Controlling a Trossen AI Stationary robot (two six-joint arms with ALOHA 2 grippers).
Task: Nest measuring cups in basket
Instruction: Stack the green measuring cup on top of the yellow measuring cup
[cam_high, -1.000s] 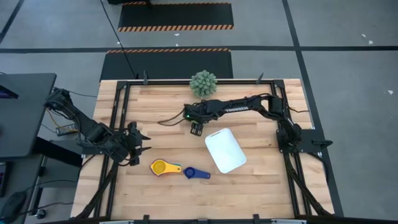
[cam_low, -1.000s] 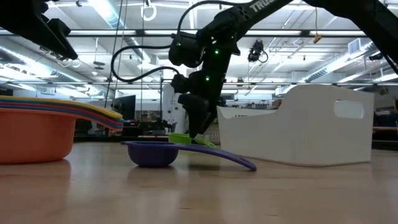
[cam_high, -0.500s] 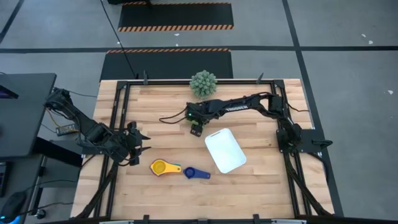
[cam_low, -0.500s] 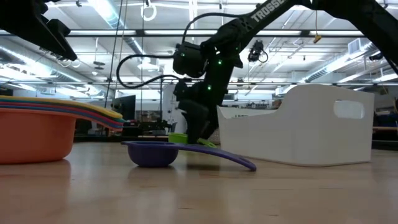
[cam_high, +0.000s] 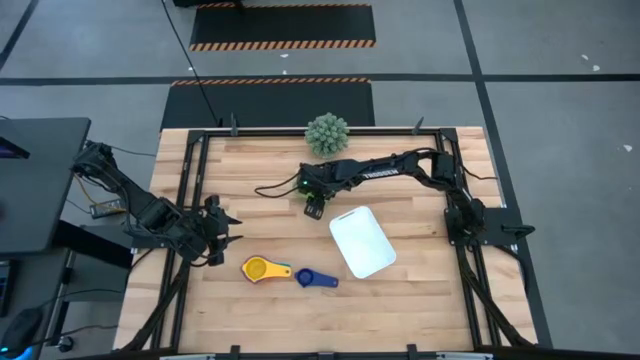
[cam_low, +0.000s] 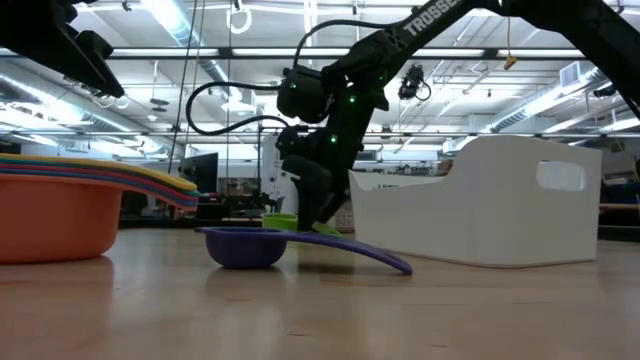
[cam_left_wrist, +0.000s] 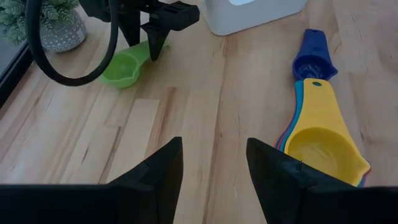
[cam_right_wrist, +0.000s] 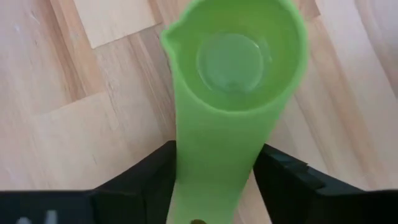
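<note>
Green measuring cup (cam_right_wrist: 233, 81) lies on the table near the white basket (cam_high: 362, 242), between it and the potted spiky plant (cam_high: 327, 133). Right gripper (cam_high: 314, 208) is down over the cup's flat handle; in the right wrist view a finger stands on either side of the handle, close in. Whether the pads actually press it I cannot tell. Going for the handle makes sense: it is the narrow part a two-finger gripper can span, and it leaves the bowl free for nesting.

Nested stack (cam_left_wrist: 320, 134) with a yellow cup on top sits nearer the front edge, well apart from the green one. Dark blue cup (cam_high: 317, 278) lies at its handle end, touching or nearly so. All cups are outside the basket, so nesting in it is not yet done.

Left gripper (cam_left_wrist: 211, 165) waits at the table's left side, fingers spread, empty, facing the stack.

Count: one green cup loose, one dark blue loose, one stack (layers uncountable; orange, yellow, other rims show in the low view), one basket, one plant.
</note>
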